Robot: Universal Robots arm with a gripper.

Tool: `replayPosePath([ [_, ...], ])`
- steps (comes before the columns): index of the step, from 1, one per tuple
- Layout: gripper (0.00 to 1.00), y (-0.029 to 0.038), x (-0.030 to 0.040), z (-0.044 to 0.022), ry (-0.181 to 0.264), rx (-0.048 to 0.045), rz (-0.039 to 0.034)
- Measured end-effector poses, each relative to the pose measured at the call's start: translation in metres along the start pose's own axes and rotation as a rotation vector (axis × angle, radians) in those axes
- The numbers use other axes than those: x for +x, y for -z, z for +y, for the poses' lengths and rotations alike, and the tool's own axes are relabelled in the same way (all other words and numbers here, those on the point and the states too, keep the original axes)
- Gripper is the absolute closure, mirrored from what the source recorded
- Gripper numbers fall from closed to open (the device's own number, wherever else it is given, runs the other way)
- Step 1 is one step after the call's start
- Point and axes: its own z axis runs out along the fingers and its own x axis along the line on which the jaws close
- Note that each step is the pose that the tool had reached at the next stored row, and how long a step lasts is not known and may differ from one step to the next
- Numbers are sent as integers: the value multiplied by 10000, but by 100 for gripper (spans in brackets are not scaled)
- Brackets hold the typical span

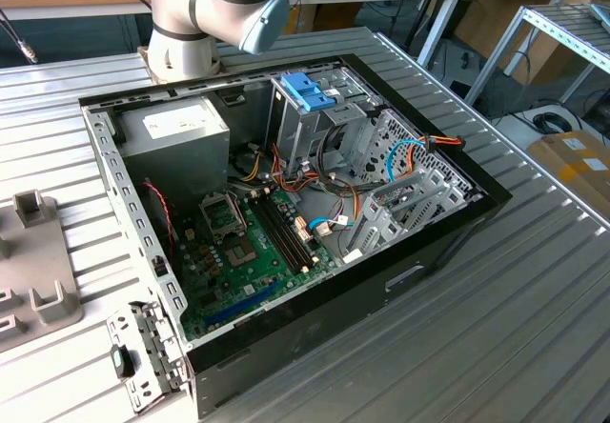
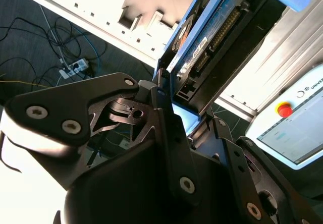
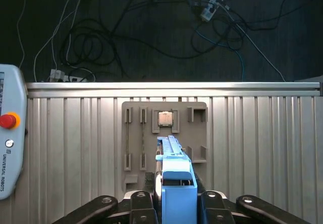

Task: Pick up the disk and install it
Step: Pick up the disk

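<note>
- First wrist view: the disk [image 3: 177, 183], its light-blue carrier seen edge-on, is pinched between the black jaws, in line with the middle of the grey parts tray [image 3: 199, 133] on the ribbed bench [image 3: 252, 148].
- A square processor chip [image 3: 165, 118] sits in a tray pocket past the disk's tip.
- A teach pendant [image 3: 10, 148] lies near the tray.
- Second wrist view: the disk rises from the jaws, connector edge showing, clear of the tray.
- Exterior view: an open computer case [image 1: 334, 318] lies just beside the tray.
</note>
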Motion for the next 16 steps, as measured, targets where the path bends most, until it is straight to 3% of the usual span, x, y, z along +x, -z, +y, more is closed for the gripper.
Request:
replayPosePath([
  [16, 63, 2, 0, -63, 0, 0, 0],
])
